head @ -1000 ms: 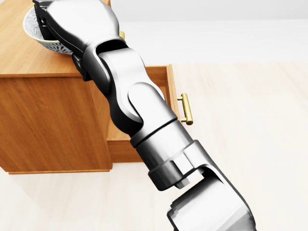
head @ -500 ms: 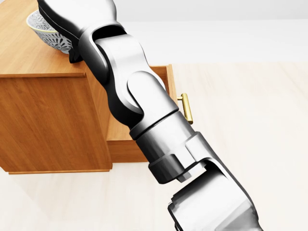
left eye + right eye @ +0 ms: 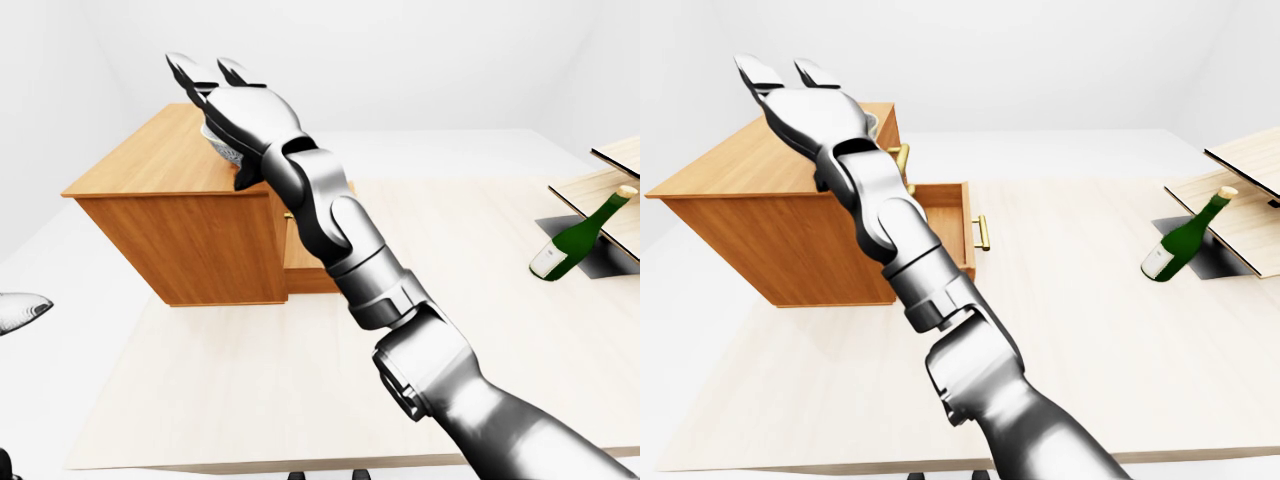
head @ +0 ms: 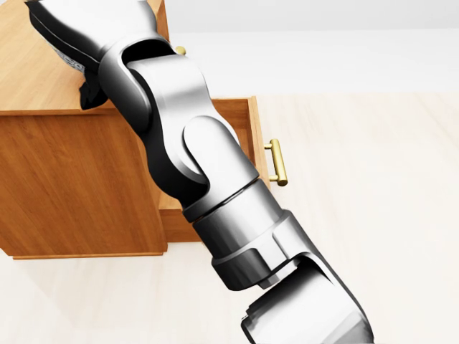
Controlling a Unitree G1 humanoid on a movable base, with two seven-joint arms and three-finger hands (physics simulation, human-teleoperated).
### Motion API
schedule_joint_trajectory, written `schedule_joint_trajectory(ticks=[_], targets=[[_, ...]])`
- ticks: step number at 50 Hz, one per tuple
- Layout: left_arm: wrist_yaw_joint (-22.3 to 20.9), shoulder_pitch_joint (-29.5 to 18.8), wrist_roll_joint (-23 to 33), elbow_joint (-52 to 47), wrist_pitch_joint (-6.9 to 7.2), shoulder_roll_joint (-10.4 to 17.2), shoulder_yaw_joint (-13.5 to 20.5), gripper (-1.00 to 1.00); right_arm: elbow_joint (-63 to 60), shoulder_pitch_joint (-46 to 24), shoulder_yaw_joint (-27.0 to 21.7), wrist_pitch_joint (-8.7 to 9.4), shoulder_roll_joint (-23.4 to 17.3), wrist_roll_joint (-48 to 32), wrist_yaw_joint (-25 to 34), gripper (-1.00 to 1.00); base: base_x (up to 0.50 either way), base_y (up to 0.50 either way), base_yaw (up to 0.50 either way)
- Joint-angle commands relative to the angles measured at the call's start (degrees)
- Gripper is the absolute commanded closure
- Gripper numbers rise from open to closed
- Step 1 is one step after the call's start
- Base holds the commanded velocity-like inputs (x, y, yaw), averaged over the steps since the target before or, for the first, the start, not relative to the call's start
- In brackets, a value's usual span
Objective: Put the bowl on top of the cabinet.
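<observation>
1. In the head view the bowl [image 3: 222, 148] is tilted under the right hand [image 3: 235, 105] one second ago. Half a second ago it stands upright on the cabinet top [image 3: 140, 160], at about 10 o'clock.
2. Now the forearm has swung toward 9 o'clock in the head view and hides almost all of the bowl. Only a small piece of its pattern shows under the palm in the left-eye view.
3. The fingers [image 3: 190, 68] of the right hand are stretched out straight and point toward 11 o'clock, above the bowl and not around it. The hand is therefore open and holds nothing.
4. Judged from this, the bowl is already placed and released. What remains is to take the hand away.
5. Of the left hand [image 3: 20, 310] only a silver tip shows at 9 o'clock in the left-eye view. It cannot be told whether it is open or closed.
6. The bowl stands near the edge of the cabinet top on the side of the open drawer [image 4: 237, 115] with its brass handle [image 4: 277, 162]. A sideways sweep of the wrist could push the bowl over this edge.
7. Above the hand, toward 12 o'clock, nothing stands in the way, so a retreat upward looks the safest. Toward 3 o'clock the pale tabletop is wide, and the green bottle [image 3: 575, 235] lies well apart.
</observation>
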Motion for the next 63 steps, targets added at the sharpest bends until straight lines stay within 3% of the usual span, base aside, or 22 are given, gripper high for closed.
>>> schedule_joint_trajectory(ticks=[1,19,32,43,46,52,60,63], targets=[[-0.58,-0.05,1.23,0.03,0.00,-0.60,-0.73,-1.00,-7.35,2.06,1.14,0.00,4.79,5.43,6.65,-1.00,0.00,0.00,0.00],[-0.69,-0.45,0.98,-0.18,0.00,-0.46,-0.05,-1.00,-14.17,0.35,0.34,0.00,4.95,6.02,11.25,-1.00,0.00,0.00,0.00],[-1.06,-0.20,2.27,-0.52,0.00,-1.22,-1.24,-1.00,-26.10,-7.41,-1.22,0.00,1.33,9.61,19.22,-1.00,0.00,0.00,0.00],[-1.43,-0.33,3.00,-0.47,0.00,-1.54,-1.62,-1.00,-31.55,-8.84,-2.97,0.00,-3.63,12.08,22.61,-1.00,0.00,0.00,0.00],[-1.51,-0.32,2.99,-0.57,0.00,-1.59,-1.48,-1.00,-28.93,-8.24,-3.78,0.00,-5.60,14.20,20.28,-1.00,0.00,0.00,0.00],[-1.56,-0.49,2.93,-0.07,0.00,-1.37,-1.39,-1.00,-9.23,-7.06,-6.57,0.00,-11.91,21.80,7.99,-1.00,0.00,0.00,0.00],[-1.42,-0.14,3.40,-0.55,0.00,-1.75,-1.97,-1.00,-2.45,-8.06,-8.77,0.00,-18.05,28.17,4.04,-1.00,0.00,0.00,0.00],[-1.60,-0.29,3.46,-0.71,0.00,-1.74,-1.79,-1.00,20.73,-11.40,-10.92,0.00,-20.29,32.88,-4.70,-1.00,0.00,0.00,0.00]])
